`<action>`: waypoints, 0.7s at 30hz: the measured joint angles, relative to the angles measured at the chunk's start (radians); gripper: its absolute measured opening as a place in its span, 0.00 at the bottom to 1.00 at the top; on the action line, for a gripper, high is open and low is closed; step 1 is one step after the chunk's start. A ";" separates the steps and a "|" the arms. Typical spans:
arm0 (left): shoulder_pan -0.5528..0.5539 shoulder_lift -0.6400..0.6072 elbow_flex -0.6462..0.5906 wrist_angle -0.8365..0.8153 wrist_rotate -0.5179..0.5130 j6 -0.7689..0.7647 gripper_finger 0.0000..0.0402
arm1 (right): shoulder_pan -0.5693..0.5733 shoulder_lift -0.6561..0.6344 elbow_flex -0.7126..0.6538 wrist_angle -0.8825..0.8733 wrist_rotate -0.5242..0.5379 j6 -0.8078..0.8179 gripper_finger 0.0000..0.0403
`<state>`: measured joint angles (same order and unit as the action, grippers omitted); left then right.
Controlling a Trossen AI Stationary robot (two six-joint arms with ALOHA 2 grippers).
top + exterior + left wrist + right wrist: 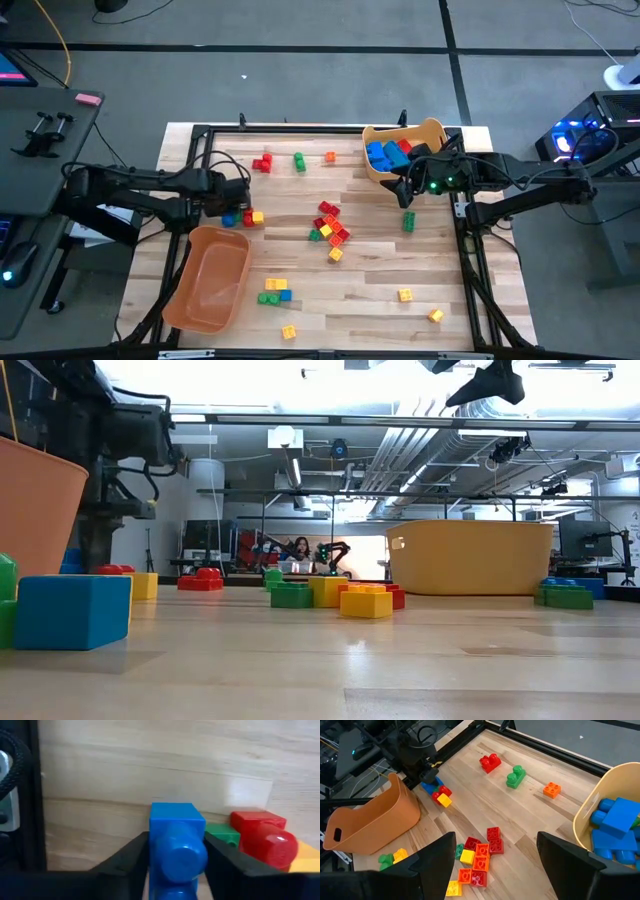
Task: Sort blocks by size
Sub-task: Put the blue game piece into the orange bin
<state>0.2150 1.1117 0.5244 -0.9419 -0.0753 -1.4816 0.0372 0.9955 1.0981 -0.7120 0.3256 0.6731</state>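
My worry right now: the left end effector (175,862) has its fingers snug on both sides of a blue block (176,845), but a red block (262,840) and a green one (222,834) sit right beside it, so lifting could drag them along or twist the grip. That cluster is left of center in the high view, just above the orange bin (208,280). The left arm reaches in low from the left edge. The right end effector (495,855) hangs partly open and empty near the tan bin (437,133), upper right.
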 joint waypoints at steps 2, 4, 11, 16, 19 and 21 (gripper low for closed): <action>0.009 -0.001 0.001 0.026 -0.010 0.018 0.25 | 0.000 0.000 0.000 0.000 0.000 0.000 0.68; 0.026 -0.004 0.001 0.054 -0.021 0.038 0.22 | 0.000 0.000 0.000 0.000 0.000 0.000 0.68; 0.122 -0.045 0.085 0.090 -0.136 0.188 0.22 | 0.000 0.000 0.000 0.000 0.000 0.000 0.68; 0.193 -0.052 0.199 0.081 -0.174 0.335 0.22 | 0.000 0.000 0.000 0.003 0.000 0.000 0.68; 0.211 -0.052 0.269 0.074 -0.174 0.413 0.22 | 0.000 0.000 0.000 0.003 0.000 0.000 0.68; 0.201 -0.052 0.324 0.074 -0.158 0.477 0.22 | 0.000 0.000 0.000 0.003 0.000 0.000 0.68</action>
<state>0.4158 1.0593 0.8488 -0.8676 -0.2332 -1.0050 0.0373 0.9956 1.0981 -0.7090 0.3256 0.6730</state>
